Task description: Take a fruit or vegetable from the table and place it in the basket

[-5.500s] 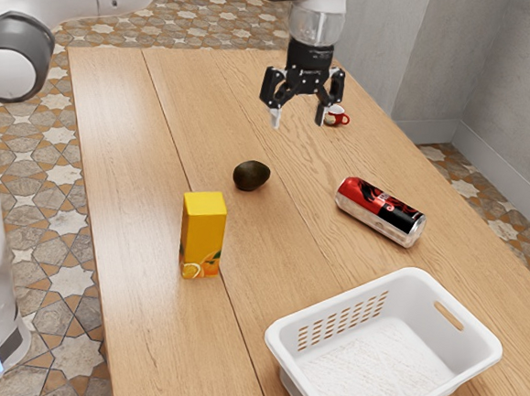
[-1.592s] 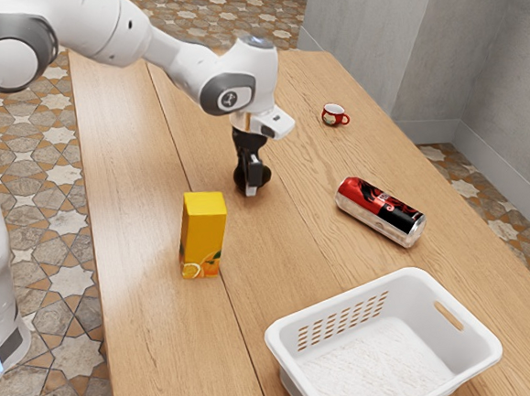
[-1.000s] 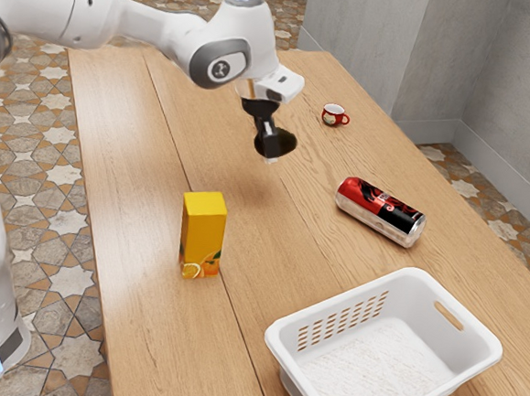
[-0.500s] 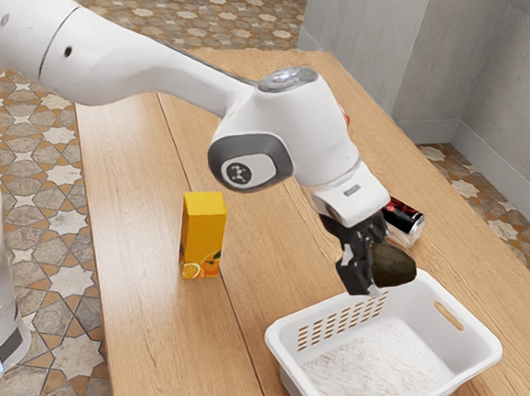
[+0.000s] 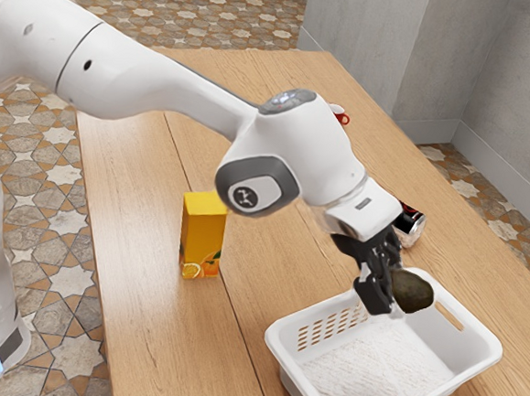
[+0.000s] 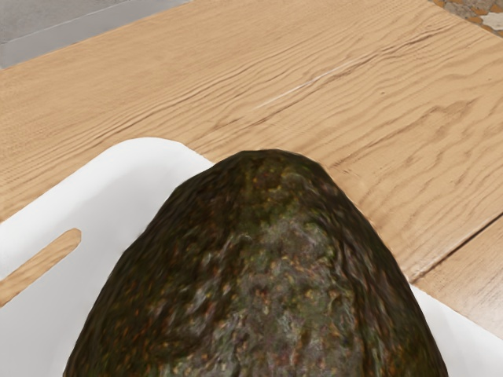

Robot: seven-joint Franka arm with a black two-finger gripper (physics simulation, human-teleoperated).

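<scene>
The end effector (image 5: 398, 298) holds the avocado (image 5: 415, 291), with the basket (image 5: 456, 343) below it. Go down slowly, keep off the sides, then let go gently.

Avocado (image 6: 267, 275): rough, pebbly skin, slight sheen. Basket (image 5: 290, 335): smooth white plastic look, low gloss. Tabletop (image 5: 147, 326): wood, visible grain, soft sheen. Can (image 5: 413, 229): shiny, metallic-looking end. Carton (image 5: 204, 235): smooth yellow face. Arm shell (image 5: 321, 148): smooth, glossy white.
</scene>
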